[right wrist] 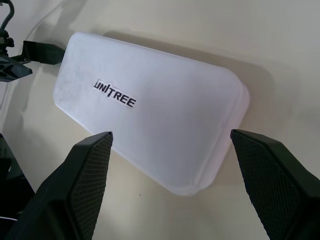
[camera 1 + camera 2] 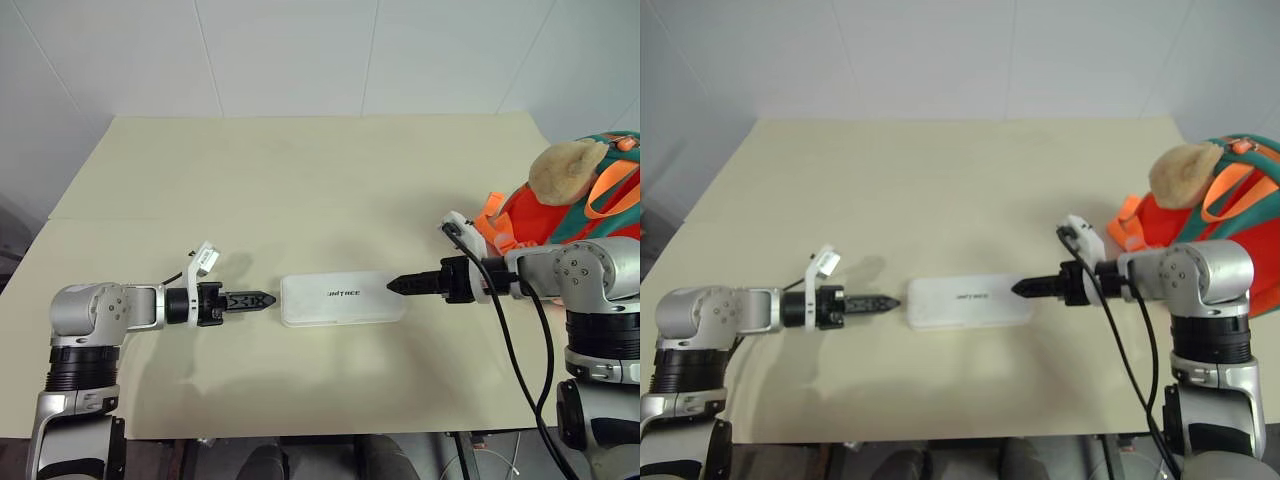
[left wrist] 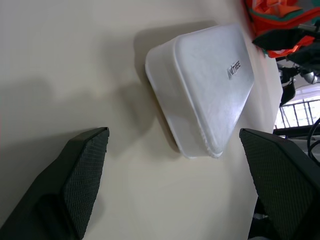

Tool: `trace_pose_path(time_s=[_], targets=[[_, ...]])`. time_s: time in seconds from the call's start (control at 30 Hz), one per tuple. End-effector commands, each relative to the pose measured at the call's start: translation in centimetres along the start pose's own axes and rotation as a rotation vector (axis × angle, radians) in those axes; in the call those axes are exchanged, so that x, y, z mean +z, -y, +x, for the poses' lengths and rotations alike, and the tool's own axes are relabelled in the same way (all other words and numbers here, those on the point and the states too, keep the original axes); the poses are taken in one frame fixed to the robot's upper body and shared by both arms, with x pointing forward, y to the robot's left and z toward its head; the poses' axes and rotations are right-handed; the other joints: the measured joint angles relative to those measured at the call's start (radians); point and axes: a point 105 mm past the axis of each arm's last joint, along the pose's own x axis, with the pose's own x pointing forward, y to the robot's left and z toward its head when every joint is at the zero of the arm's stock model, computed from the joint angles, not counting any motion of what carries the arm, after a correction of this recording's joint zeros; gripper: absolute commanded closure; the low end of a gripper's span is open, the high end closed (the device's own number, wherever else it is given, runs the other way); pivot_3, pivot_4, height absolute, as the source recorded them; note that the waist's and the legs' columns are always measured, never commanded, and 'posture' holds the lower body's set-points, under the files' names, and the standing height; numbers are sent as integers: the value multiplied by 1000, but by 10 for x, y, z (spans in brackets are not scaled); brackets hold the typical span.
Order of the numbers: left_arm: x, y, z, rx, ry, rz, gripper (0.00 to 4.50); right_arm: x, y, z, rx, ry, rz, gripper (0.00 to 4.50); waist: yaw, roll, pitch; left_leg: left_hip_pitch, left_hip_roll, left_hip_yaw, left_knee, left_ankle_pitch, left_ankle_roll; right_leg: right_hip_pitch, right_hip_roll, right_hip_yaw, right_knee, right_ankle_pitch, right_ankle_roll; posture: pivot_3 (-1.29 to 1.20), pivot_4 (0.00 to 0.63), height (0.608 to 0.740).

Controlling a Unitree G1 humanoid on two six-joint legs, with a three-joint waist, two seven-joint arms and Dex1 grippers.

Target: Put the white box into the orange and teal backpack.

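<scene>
1. On the beige table [image 2: 300, 170], between the two grippers, the white box [image 2: 342, 298] lies flat with its dark lettering facing up.
2. Left gripper [image 2: 262, 299] points at one short end of the box, its fingers spread wide and holding nothing.
3. Right gripper [image 2: 393, 285] points at the other end, its fingers likewise spread and holding nothing.
4. Orange and teal backpack [image 2: 560, 215] sits at the table's right edge with a tan pompom [image 2: 566, 170] on top; whether anything is inside cannot be told.

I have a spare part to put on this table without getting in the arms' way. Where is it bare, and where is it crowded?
The cream table is bare across most of its far half, from the wall down to the flat white rectangular box, and along the near edge. It is crowded midway, where the left claw and right claw flank the box, and at the right, by the orange and teal backpack.
</scene>
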Motion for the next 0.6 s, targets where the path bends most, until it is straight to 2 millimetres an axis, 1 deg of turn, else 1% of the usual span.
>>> trace_pose_path(time_s=[0.03,0.33,0.6], targets=[[-8,7,9,-39,-47,-18,43,-1,0,1,1,-4,1,0,0,0,0,0,0,0,0,0,0,0,0,0,0,0,0,0,150,740],[-13,17,12,-73,-86,-34,43,-6,1,5,6,-22,11,0,-5,0,0,0,0,0,-1,0,0,0,0,0,-1,0,0,0,150,740],[-9,18,24,-89,-72,-53,43,-9,-10,17,57,-25,11,0,-4,0,0,0,0,0,0,0,0,0,0,0,0,0,0,0,150,740]])
